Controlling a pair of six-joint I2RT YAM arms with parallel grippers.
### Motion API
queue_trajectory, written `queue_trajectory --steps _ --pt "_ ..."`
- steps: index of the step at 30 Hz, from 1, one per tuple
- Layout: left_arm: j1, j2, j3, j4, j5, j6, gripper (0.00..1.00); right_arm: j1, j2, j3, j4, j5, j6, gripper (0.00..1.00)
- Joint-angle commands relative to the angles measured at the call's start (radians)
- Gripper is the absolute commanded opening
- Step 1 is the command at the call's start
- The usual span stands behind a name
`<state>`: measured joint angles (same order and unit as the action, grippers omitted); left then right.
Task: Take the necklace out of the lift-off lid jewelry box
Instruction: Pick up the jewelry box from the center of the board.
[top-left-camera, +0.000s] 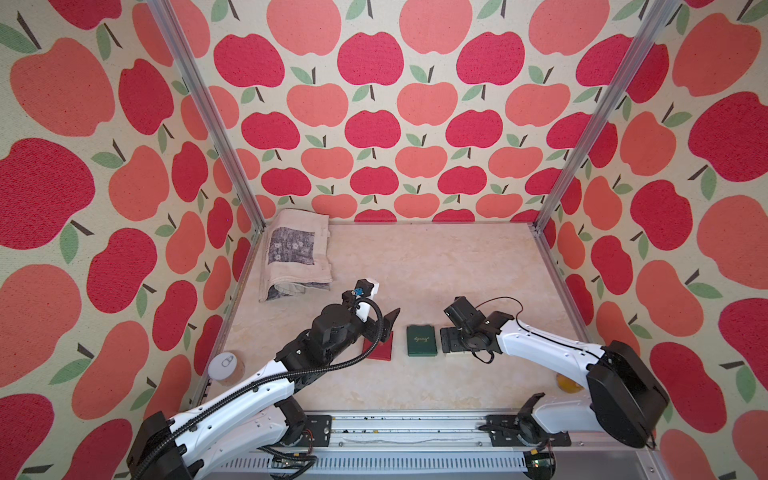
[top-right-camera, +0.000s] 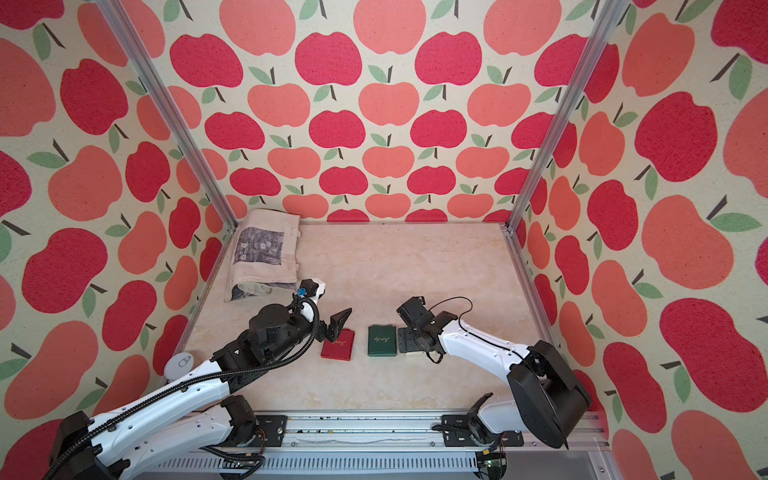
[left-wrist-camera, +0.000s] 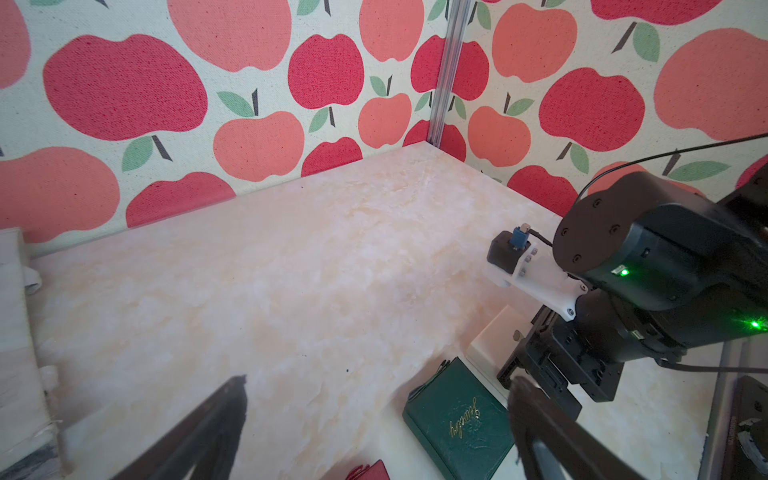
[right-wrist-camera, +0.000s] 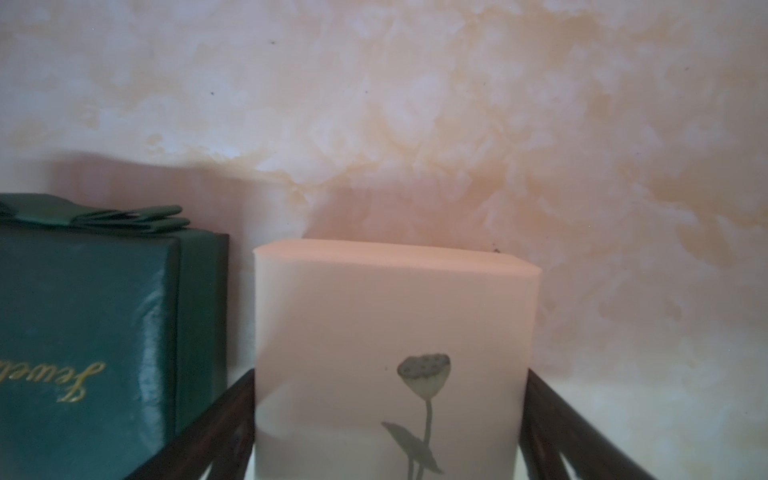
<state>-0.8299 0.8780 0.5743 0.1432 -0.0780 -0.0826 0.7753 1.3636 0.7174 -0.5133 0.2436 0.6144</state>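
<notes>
A cream lift-off lid jewelry box (right-wrist-camera: 390, 316) with a lotus print stands on the table, right of a green box (top-left-camera: 422, 340) with gold lettering. My right gripper (right-wrist-camera: 390, 374) reaches down over the cream box, one finger against each of its sides; in both top views the gripper (top-left-camera: 451, 340) covers most of the box (top-right-camera: 413, 354). The lid is on and the necklace is hidden. My left gripper (top-left-camera: 388, 328) hangs open above a red box (top-right-camera: 338, 345), holding nothing. The left wrist view shows the green box (left-wrist-camera: 457, 419) and the cream box (left-wrist-camera: 492, 336).
A folded printed cloth (top-left-camera: 297, 253) lies at the back left. A can (top-left-camera: 226, 365) stands by the left wall, near the left arm. A small yellow object (top-left-camera: 567, 382) sits behind the right arm. Apple-patterned walls close three sides.
</notes>
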Motion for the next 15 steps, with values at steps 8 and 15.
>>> queue_trajectory --steps 8,15 --pt "0.011 -0.031 -0.004 0.044 -0.003 -0.006 0.99 -0.088 -0.05 -0.008 -0.014 -0.077 -0.074 0.85" --pt "0.011 0.041 0.081 -0.049 -0.042 0.018 0.99 -0.148 -0.107 0.125 -0.15 -0.116 -0.203 0.85"
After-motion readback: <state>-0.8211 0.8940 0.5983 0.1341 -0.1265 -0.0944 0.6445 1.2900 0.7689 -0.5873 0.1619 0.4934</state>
